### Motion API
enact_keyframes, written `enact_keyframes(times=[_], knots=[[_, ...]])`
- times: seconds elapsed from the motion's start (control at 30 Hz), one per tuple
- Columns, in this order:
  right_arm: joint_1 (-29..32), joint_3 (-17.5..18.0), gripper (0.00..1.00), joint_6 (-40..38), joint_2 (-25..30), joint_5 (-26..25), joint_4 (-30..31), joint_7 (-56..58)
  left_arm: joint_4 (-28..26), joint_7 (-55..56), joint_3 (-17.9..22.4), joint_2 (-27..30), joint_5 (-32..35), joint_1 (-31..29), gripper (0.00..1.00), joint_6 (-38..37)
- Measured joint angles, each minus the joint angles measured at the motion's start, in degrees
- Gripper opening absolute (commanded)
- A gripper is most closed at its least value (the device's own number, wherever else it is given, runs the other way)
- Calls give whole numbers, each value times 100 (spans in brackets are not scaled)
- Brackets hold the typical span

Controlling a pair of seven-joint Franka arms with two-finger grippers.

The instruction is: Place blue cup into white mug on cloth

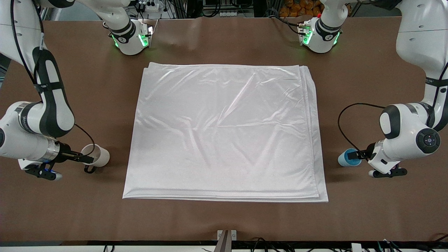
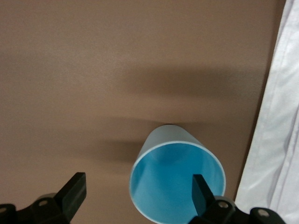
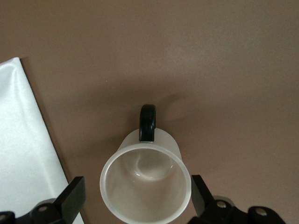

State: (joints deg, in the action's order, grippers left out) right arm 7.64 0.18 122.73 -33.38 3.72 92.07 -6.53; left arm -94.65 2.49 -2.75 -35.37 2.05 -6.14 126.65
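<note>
The blue cup (image 1: 347,158) stands upright on the brown table beside the cloth's edge, toward the left arm's end. My left gripper (image 1: 360,154) is low at the cup and open. In the left wrist view the gripper (image 2: 137,189) straddles one side of the blue cup (image 2: 177,182), with one finger (image 2: 202,191) over its opening and the other outside. The white mug (image 1: 97,155) with its black handle (image 1: 90,169) stands on the table toward the right arm's end. My right gripper (image 1: 85,159) is open, and in the right wrist view (image 3: 137,193) the mug (image 3: 145,186) sits between its fingers.
The large white cloth (image 1: 224,133) lies flat in the middle of the table with nothing on it. Its edge shows in the left wrist view (image 2: 280,140) and in the right wrist view (image 3: 23,140). Both arm bases stand along the table's far edge.
</note>
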Motion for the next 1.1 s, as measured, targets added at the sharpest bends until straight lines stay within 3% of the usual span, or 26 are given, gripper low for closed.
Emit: enact_keyframes(times=[0.03, 0.53, 0.77, 0.87, 1.03, 1.1], knots=[[0, 0, 100, 51, -40, 0, -1, -11, 0, 0, 1, -9, 0, -11, 98, 14], [16, -14, 100, 341, -479, 0, -271, -27, 0, 0, -8, -133, 117, 26, 2, 148], [16, -14, 95, 433, -613, 0, -289, -27, 0, 0, -14, -217, 250, 33, 0, 270], [16, -15, 79, 448, -651, -2, -292, -27, 3, -1, -20, -231, 256, 33, 0, 298], [16, -15, 16, 452, -674, -74, -295, -17, 41, -2, -60, -208, 266, 51, 0, 301], [15, -15, 4, 452, -677, -176, -298, 24, 46, -4, -63, -207, 271, 69, 0, 314]])
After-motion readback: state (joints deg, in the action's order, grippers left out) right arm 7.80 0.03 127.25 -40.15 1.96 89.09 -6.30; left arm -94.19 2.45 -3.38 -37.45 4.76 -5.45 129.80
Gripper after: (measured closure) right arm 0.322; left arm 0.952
